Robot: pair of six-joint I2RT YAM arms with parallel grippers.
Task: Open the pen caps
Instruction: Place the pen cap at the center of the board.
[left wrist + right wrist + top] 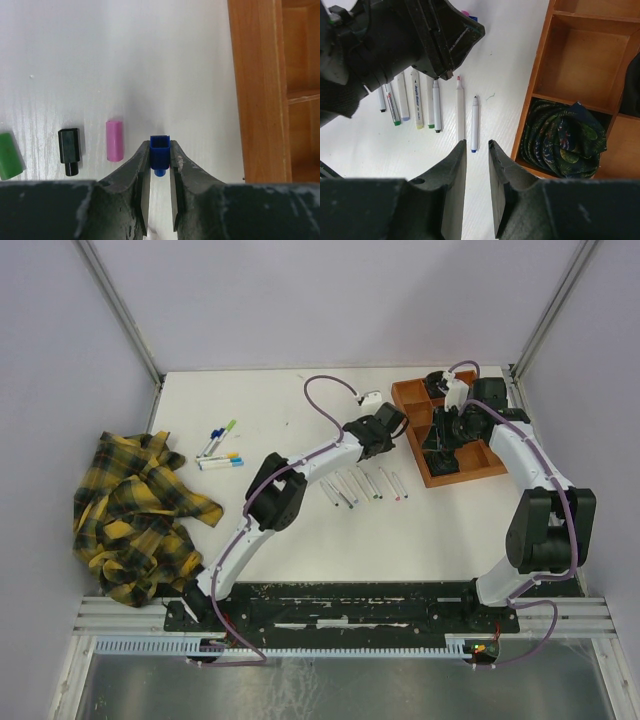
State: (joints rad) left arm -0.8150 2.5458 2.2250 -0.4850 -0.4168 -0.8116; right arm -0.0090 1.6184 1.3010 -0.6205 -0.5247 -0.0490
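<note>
In the left wrist view my left gripper (160, 150) is shut on a small blue pen cap (160, 150), its pads pressed against both sides. To its left on the white table lie a pink cap (114, 140), a black cap (69, 150) and a green cap (9, 156). Seen from the right wrist, my right gripper (476, 145) hangs open with nothing in it, above the table. Beyond it lie several uncapped pens, the nearest a blue-tipped pen (475, 124) and a pink-tipped pen (460, 107). From above, the left gripper (388, 430) is beside the tray and the right gripper (432, 445) is at the tray's left edge.
An orange wooden tray (432, 477) with compartments stands at the back right; one compartment holds a dark patterned cloth (565, 137). A yellow plaid cloth (140, 515) lies at the left. Several capped pens (220, 452) lie near it. The left arm (395, 40) fills the right wrist view's upper left.
</note>
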